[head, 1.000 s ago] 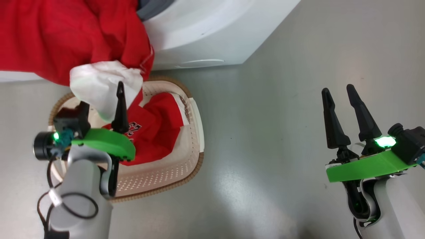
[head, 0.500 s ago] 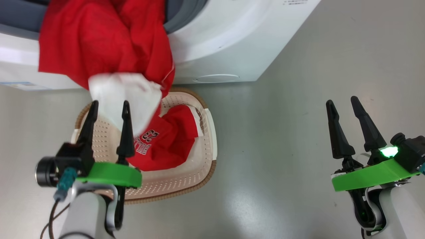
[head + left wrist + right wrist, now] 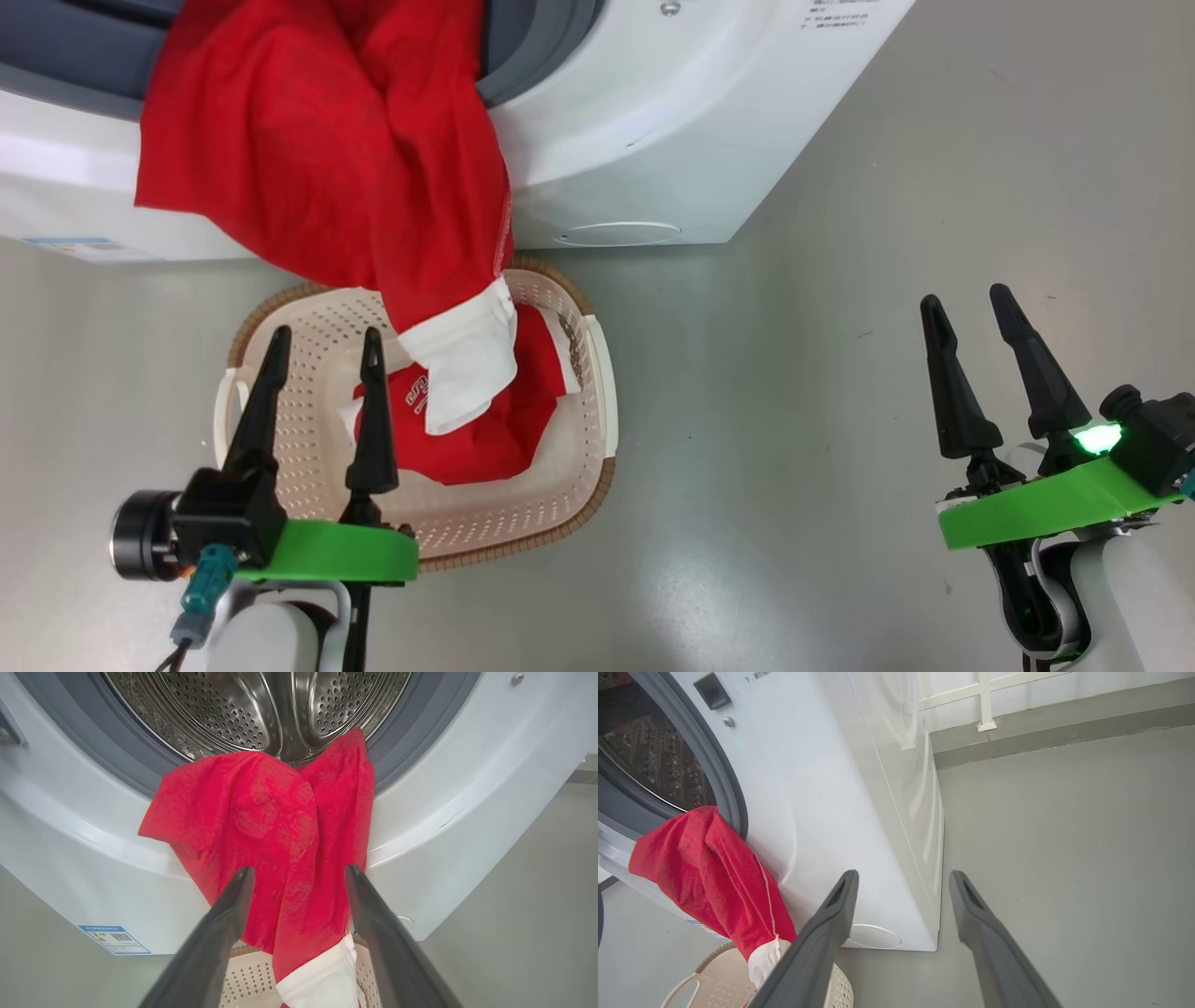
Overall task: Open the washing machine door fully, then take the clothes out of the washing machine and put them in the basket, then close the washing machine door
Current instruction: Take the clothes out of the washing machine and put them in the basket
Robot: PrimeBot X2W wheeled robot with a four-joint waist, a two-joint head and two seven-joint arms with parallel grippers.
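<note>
A red garment with a white end hangs out of the washing machine over its grey gasket, and its white end dangles into the basket. A second red garment with white lettering lies inside the basket. My left gripper is open above the basket's near side, a little apart from the hanging cloth. In the left wrist view the red garment drapes from the steel drum beyond the open left gripper. My right gripper is open over bare floor at the right. The washing machine door is out of view.
Grey floor spreads to the right of the basket and machine. A wall base with a white frame runs behind the washing machine. A blue label sits low on the machine's front, a round cap near its corner.
The head camera has tilted up, showing more of the machine. The left gripper has drawn back from the garment's white end, which now hangs free into the basket. The right gripper has kept still.
</note>
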